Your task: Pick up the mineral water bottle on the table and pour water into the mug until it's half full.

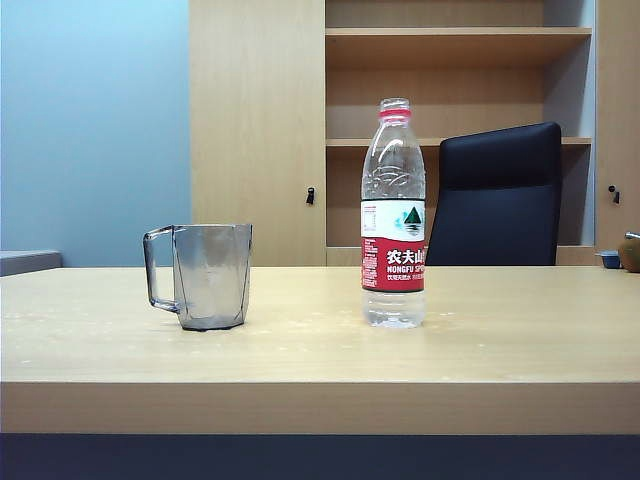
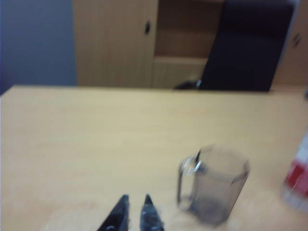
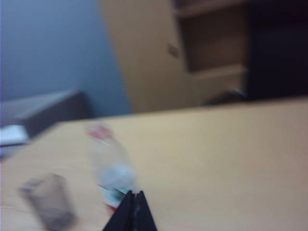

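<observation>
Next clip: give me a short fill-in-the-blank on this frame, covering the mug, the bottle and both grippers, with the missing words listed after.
1. In the exterior view the mug stands to the ____ of the mineral water bottle.
2. The bottle stands upright on the table with its cap ____.
3. The right gripper, short of the bottle, has its fingertips ____.
4. The left gripper, near the mug, holds ____.

Missing words: left; off; shut; nothing

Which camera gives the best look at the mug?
The exterior view: the mug is sharp and whole, its handle in profile. The left wrist view shows it blurred, beyond the left gripper. The right wrist view shows only a faint blur.
</observation>
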`<state>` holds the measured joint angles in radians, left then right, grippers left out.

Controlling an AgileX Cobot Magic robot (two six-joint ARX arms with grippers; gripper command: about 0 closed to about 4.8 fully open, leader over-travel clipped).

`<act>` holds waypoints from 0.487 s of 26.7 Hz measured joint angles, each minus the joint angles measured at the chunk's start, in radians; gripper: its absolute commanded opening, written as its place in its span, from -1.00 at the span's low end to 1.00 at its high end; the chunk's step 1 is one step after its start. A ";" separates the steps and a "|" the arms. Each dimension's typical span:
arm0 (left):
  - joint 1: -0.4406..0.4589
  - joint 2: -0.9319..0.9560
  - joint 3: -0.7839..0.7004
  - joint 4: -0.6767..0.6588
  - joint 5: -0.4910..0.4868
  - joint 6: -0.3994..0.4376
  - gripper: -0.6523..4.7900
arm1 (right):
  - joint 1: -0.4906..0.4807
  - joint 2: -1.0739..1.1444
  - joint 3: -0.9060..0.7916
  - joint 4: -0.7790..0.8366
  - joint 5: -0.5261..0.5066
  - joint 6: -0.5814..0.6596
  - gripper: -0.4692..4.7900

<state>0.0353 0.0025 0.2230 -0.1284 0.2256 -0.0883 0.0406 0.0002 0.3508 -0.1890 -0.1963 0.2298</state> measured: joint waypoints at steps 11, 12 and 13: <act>0.000 0.386 0.280 0.004 0.394 -0.124 -0.20 | 0.004 0.384 0.401 -0.214 -0.253 -0.176 0.00; 0.000 0.492 0.296 -0.010 0.453 -0.099 -0.20 | 0.019 0.463 0.391 -0.142 -0.269 -0.170 0.02; 0.000 0.549 0.303 -0.014 0.487 -0.093 -0.20 | 0.032 0.504 0.382 -0.099 -0.267 -0.170 0.03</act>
<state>0.0349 0.5514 0.5262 -0.1429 0.7124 -0.1810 0.0723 0.5045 0.7326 -0.2882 -0.4633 0.0597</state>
